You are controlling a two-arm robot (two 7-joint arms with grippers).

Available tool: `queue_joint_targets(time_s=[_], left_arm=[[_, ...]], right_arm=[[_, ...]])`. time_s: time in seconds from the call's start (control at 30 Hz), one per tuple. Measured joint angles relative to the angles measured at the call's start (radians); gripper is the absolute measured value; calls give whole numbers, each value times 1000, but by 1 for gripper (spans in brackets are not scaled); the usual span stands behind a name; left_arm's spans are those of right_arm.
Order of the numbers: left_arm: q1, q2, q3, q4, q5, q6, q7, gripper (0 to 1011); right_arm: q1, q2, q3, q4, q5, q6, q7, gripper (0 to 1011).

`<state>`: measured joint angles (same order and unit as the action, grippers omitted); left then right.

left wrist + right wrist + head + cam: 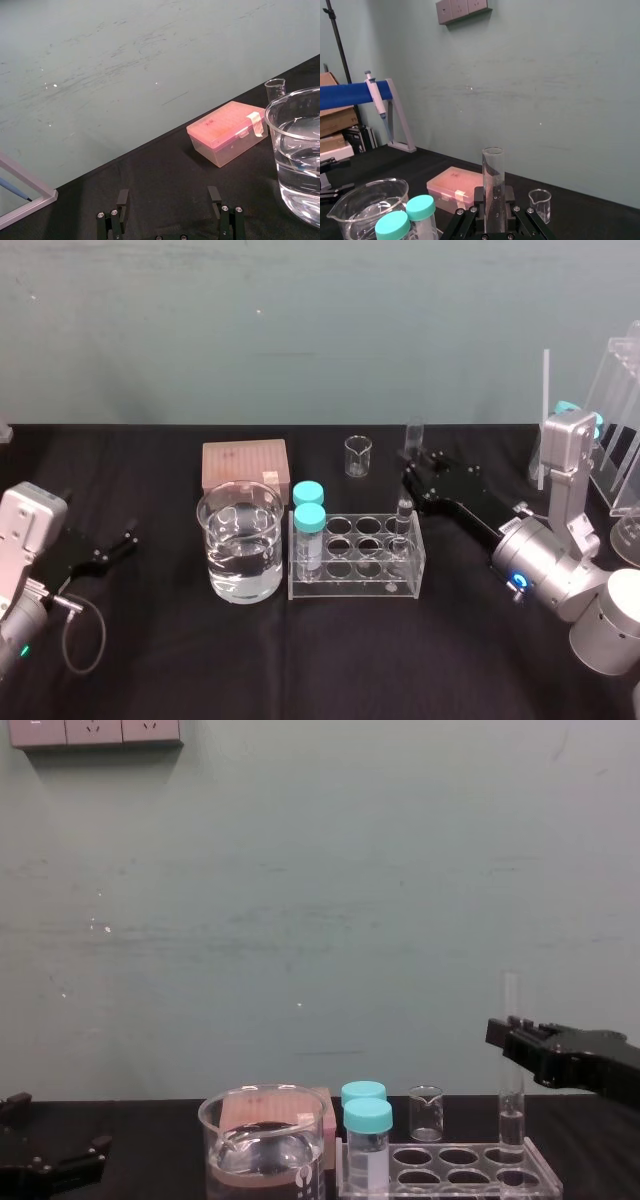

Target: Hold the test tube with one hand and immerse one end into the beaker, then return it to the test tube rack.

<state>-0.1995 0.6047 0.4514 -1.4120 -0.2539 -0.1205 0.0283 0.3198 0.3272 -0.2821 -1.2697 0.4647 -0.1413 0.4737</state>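
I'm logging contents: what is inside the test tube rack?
In the test tube rack: two teal-capped vials at its left end, the test tube upright at its right end, held by the right pincer, which hides its middle. Other holes look empty.

Silver right arm [560, 580], blue ring light [516, 583], black jaws.

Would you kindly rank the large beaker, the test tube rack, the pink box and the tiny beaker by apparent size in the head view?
1. Test tube rack and large beaker: too alike to rank.
2. Pink box, set farther back.
3. Tiny beaker, clearly smallest, also farther back.
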Motion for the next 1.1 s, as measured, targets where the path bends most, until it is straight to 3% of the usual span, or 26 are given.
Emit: queue_joint_targets(time_s=[1.1], left_arm=[[0, 0, 0, 0, 0, 0, 0, 1000]], right_arm=[[10, -10, -5, 34, 14, 21, 5, 226]])
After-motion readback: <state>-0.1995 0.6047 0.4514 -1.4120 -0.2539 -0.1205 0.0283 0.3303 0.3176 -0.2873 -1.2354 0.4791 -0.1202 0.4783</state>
